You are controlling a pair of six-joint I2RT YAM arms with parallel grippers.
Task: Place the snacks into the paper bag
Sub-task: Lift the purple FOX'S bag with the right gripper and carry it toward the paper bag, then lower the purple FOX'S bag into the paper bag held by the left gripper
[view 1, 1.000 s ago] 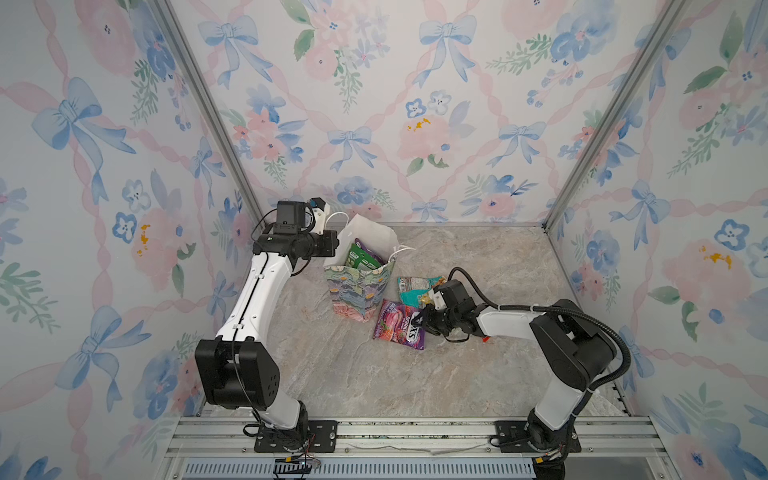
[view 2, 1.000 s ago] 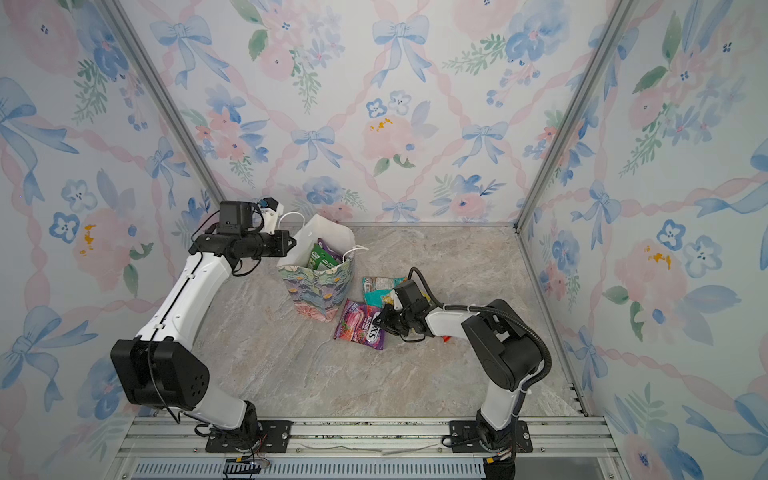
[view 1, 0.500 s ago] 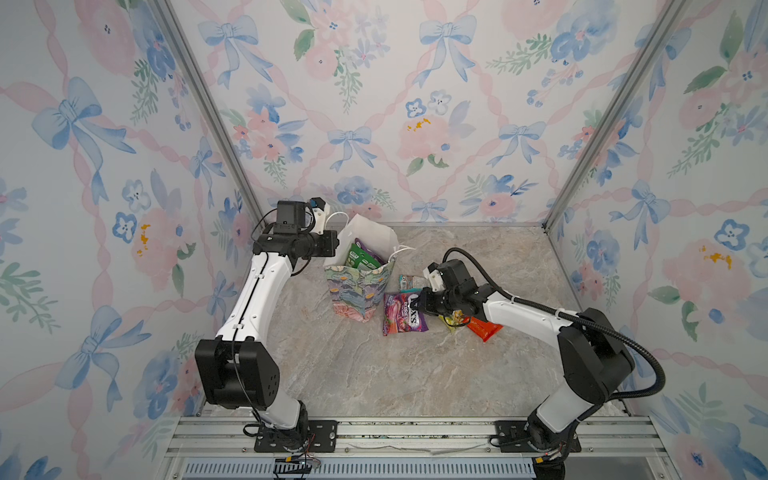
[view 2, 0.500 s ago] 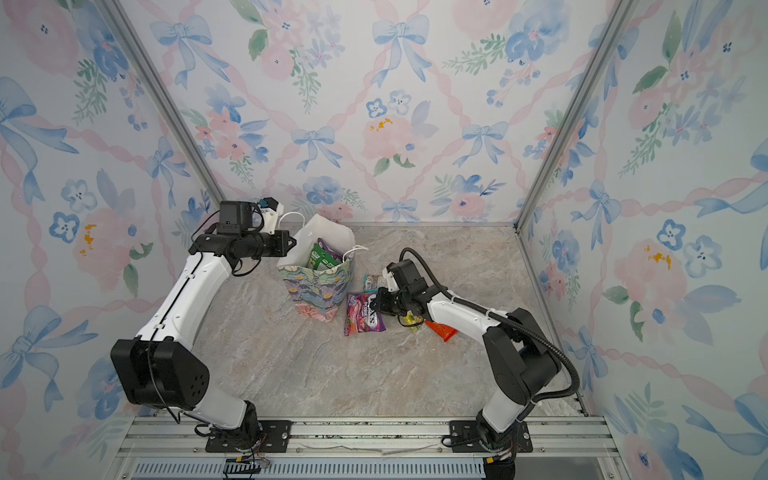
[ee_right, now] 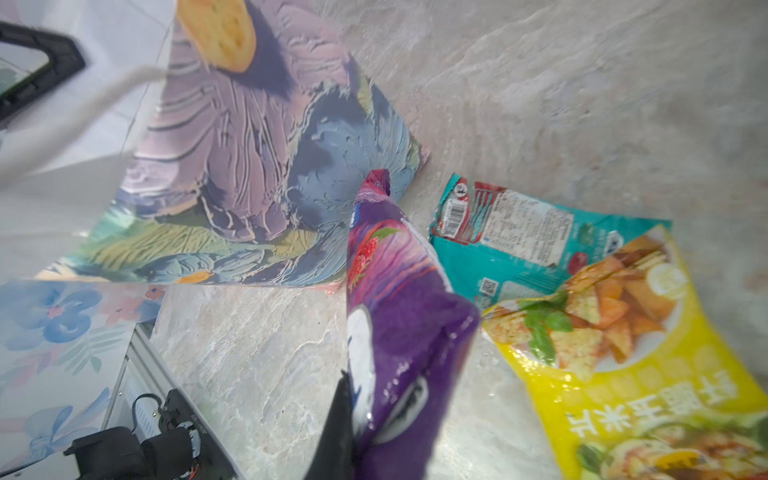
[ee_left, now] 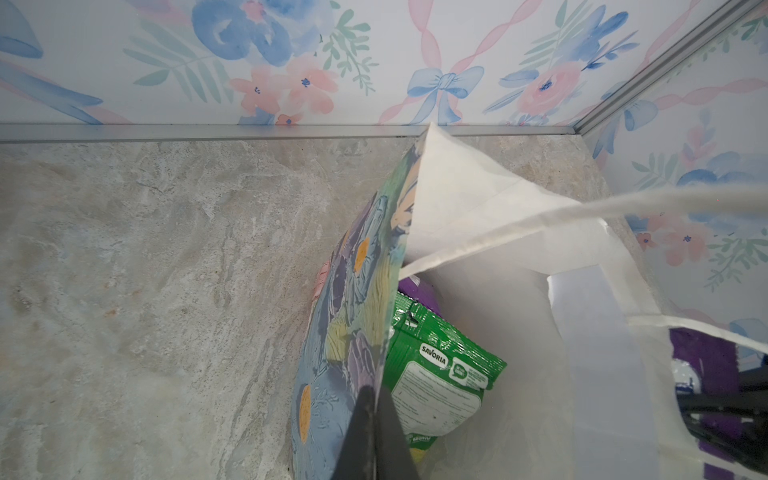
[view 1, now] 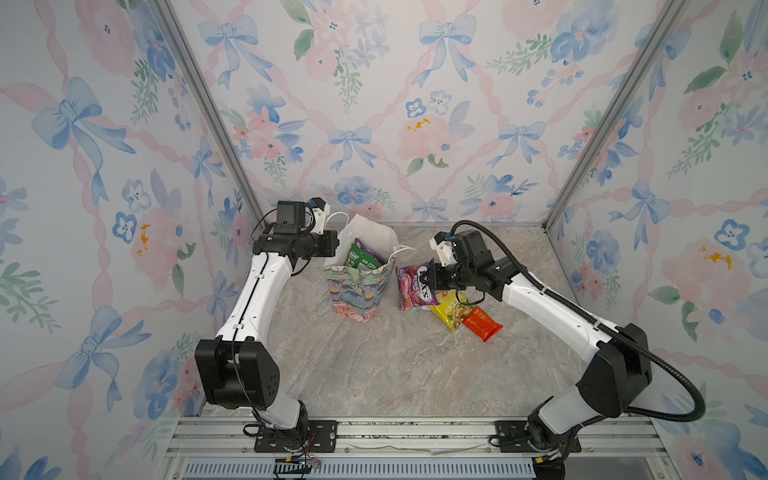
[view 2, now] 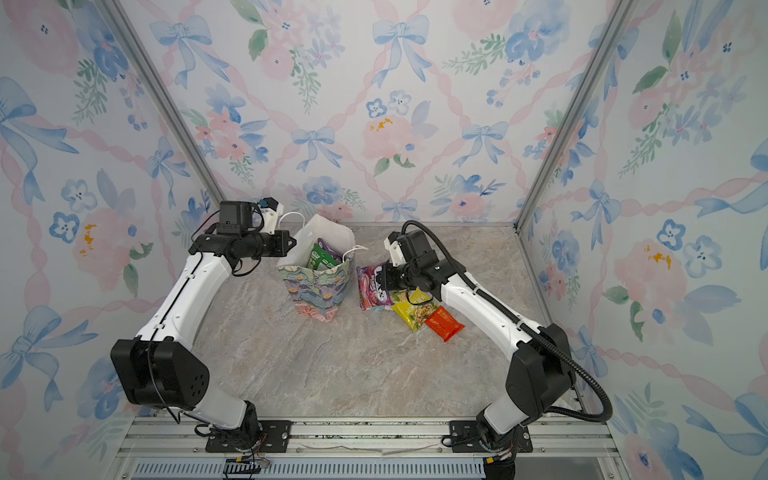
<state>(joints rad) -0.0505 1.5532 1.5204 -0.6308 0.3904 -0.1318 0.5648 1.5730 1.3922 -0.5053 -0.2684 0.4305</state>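
1. On the marbled tabletop [view 1: 374, 374] the paper bag [view 1: 358, 293] stood upright with its mouth open and its white inside showing. A green Savoria packet [ee_left: 440, 374] already sat within.
2. Noted the left gripper [ee_left: 374, 395] pinched together on the bag's left wall at the rim, holding the mouth spread.
3. Noted the right gripper [view 1: 433, 276] clamped on one edge of the purple FOX'S packet [view 1: 415, 286]. The packet hung just beside the bag's right wall and was not yet over the opening. Could not tell whether its lower end touched the table.
4. Right of the bag lay the yellow chip packet [view 1: 451, 309], partly over a teal packet [ee_right: 519, 245], with the small red-orange packet [view 1: 482, 324] touching or just beside its far edge.
5. Judged the step in hand to be carrying the purple packet into the bag. To do it well:
   - raise it until the dangling end clears the rim and the cord handle [view 1: 402, 249];
   - centre it over the mouth and lower it narrow end first;
   - let go only once most of it is inside.
6. The left grip should hold firm, since a nudge on the right wall could tip the light bag. The glossy film may also slip.
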